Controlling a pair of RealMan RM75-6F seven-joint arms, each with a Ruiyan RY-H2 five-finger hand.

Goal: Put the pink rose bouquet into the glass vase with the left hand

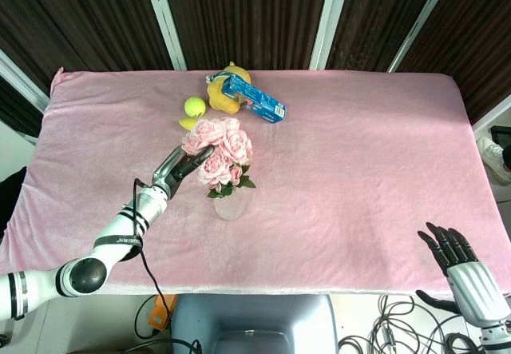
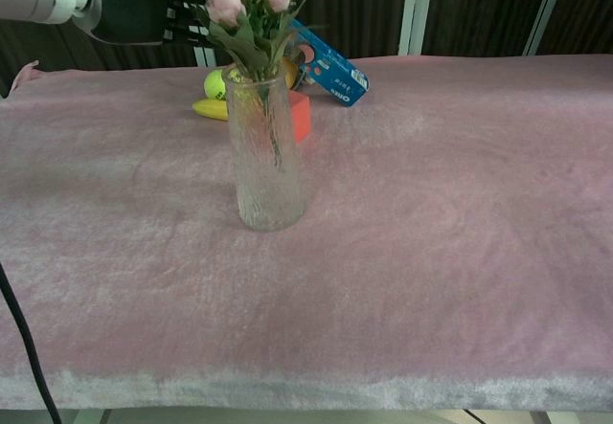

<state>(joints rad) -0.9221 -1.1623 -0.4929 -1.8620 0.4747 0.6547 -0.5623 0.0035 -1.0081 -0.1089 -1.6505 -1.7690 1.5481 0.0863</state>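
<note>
- Stems of the pink rose bouquet (image 2: 251, 8) are already inside the tall ribbed glass vase (image 2: 267, 161), heads poking out above the rim. Chest view shows green stems partway down the glass, leaning a bit toward the right wall.
- Black-fingered left hand (image 1: 182, 166) sits just beside the blooms on their left, fingers (image 1: 200, 157) reaching into the flower heads. Can't honestly tell whether it's gripping the bunch or just touching it, the roses cover the contact.
- Bouquet's long axis runs roughly vertical, in line with the vase. So my guess is the next bit is letting go and backing off to the left without dragging the flowers or tipping the vase.
- Right hand (image 1: 457, 252) is well apart at the near right edge of the pink velvety surface (image 1: 359, 170), fingers spread, holding nothing.
- Head view looks down on the hand and blooms but hides the stems. Chest view gives the stems in the glass, though the hand there is mostly dark shapes at the top edge.
</note>
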